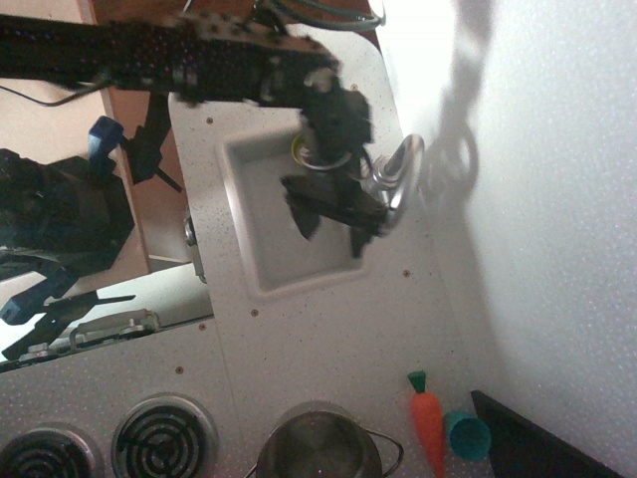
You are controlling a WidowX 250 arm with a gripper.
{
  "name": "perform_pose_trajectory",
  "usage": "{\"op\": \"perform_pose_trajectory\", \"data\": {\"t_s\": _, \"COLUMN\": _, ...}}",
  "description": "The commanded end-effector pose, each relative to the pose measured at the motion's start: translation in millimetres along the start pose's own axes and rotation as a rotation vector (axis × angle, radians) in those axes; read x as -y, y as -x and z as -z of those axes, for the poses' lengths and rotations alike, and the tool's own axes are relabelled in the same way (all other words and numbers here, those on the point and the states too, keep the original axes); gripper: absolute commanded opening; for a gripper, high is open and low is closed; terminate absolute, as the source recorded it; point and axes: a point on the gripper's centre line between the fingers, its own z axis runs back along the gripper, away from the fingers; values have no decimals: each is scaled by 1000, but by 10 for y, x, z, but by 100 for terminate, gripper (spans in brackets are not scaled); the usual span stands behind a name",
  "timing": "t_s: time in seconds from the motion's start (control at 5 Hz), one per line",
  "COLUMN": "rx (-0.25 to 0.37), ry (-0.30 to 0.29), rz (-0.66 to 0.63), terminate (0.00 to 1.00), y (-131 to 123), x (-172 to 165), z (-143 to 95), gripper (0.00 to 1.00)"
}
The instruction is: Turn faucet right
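The chrome faucet (pixel 406 165) stands on the counter at the right edge of the white sink (pixel 251 287). Its curved spout points down the frame along the sink's right rim, and its ribbed base is partly hidden by my arm. My black gripper (pixel 333 227) hangs over the right half of the sink with its jaws spread open. One finger (pixel 302 217) is over the basin; the other (pixel 364 239) is right beside the spout's tip. I cannot tell whether it touches the spout. Nothing is held.
A green cup (pixel 298 149) peeks out at the sink's far end behind my arm. A toy carrot (pixel 428 418) and teal cup (pixel 467 435) lie at the lower right. A steel pot (pixel 318 445) and stove burners (pixel 163 434) are along the bottom. The wall runs along the right.
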Motion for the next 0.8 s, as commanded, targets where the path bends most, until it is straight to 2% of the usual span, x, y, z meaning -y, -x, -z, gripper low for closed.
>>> {"op": "perform_pose_trajectory", "data": {"t_s": 0.0, "rx": 64, "ry": -23, "rz": -63, "terminate": 0, "y": -124, "x": -88, "z": 81, "gripper": 100}}
{"op": "perform_pose_trajectory", "data": {"t_s": 0.2, "rx": 73, "ry": -45, "rz": 6, "terminate": 0, "y": -4, "x": -138, "z": 175, "gripper": 100}}
{"op": "perform_pose_trajectory", "data": {"t_s": 0.4, "rx": 60, "ry": -37, "rz": 37, "terminate": 0, "y": 16, "x": -152, "z": 206, "gripper": 100}}
{"op": "perform_pose_trajectory", "data": {"t_s": 0.6, "rx": 150, "ry": 57, "rz": 90, "terminate": 0, "y": 55, "x": -128, "z": 214, "gripper": 100}}
